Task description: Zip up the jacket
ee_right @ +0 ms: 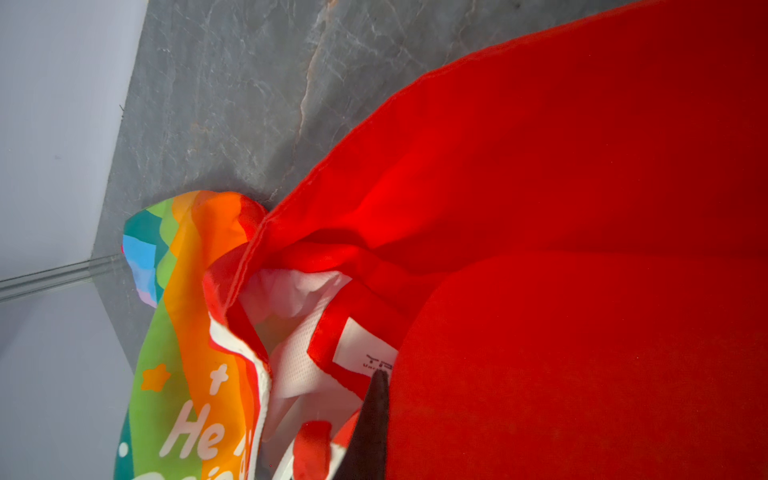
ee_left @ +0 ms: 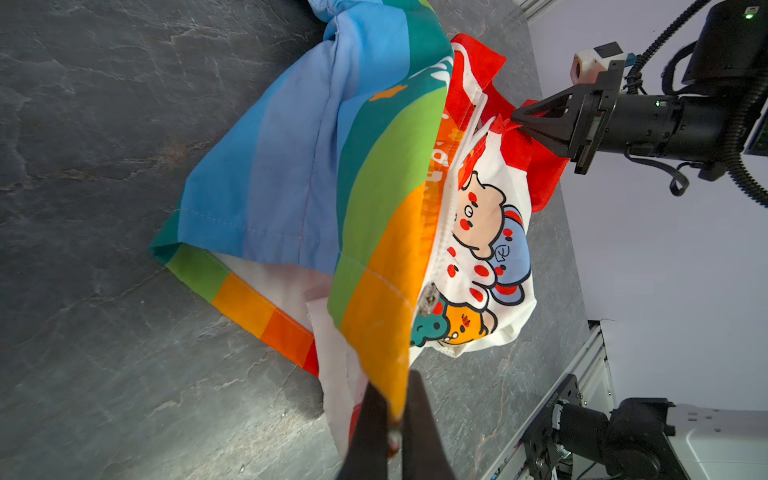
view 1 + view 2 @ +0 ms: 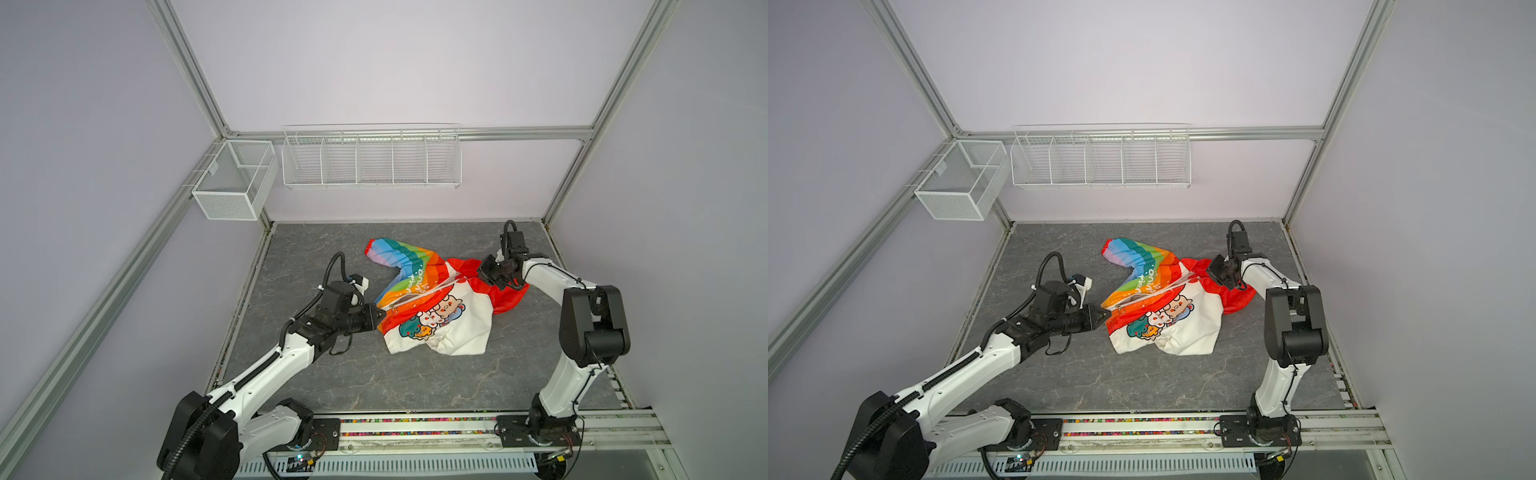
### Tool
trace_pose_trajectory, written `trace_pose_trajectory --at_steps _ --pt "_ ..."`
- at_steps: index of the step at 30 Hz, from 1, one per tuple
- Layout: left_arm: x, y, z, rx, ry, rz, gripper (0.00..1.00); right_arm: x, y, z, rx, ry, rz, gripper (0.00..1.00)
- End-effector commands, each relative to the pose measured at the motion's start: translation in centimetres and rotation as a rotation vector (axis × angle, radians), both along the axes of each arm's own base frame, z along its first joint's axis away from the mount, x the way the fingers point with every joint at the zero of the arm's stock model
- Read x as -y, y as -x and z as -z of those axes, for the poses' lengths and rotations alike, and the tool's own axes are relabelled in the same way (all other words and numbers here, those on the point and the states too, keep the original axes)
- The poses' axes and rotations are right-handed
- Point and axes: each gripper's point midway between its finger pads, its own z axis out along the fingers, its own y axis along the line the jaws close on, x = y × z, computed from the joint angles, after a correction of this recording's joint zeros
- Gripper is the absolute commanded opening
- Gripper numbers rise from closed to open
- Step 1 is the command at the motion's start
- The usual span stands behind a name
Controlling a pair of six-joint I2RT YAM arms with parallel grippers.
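Rainbow jacket (image 3: 453, 328) pinched, left fingers (image 2: 370, 428) closed, right fingers (image 2: 544, 124) closed

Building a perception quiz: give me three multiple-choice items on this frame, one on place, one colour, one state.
1. The left gripper holds the jacket at: A) a sleeve cuff B) the bottom hem by the zipper C) the back.
2. The hood is: A) blue B) red C) white.
3. The right gripper is: A) open B) shut on nothing C) shut on the jacket.
Key: B, hem pinched in the left wrist view; B, plainly red; C, it pinches red cloth.
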Motion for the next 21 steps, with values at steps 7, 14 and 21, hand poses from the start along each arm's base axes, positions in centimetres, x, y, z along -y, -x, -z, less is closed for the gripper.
trace_pose_trajectory --at_steps 7,14,21 --pt "-0.2 0.1 0.5 -0.006 -0.011 0.010 0.00 -0.5 -2.2 1.8 -0.007 -0.022 -0.037 0.07" --pt "0.0 0.0 0.6 -0.006 0.002 0.005 0.00 -0.6 -2.3 2.1 0.001 -0.031 -0.069 0.25" --pt "0.5 -0.3 0.5 -0.011 0.022 0.016 0.00 0.3 -1.0 -1.7 0.101 0.020 -0.072 0.55"
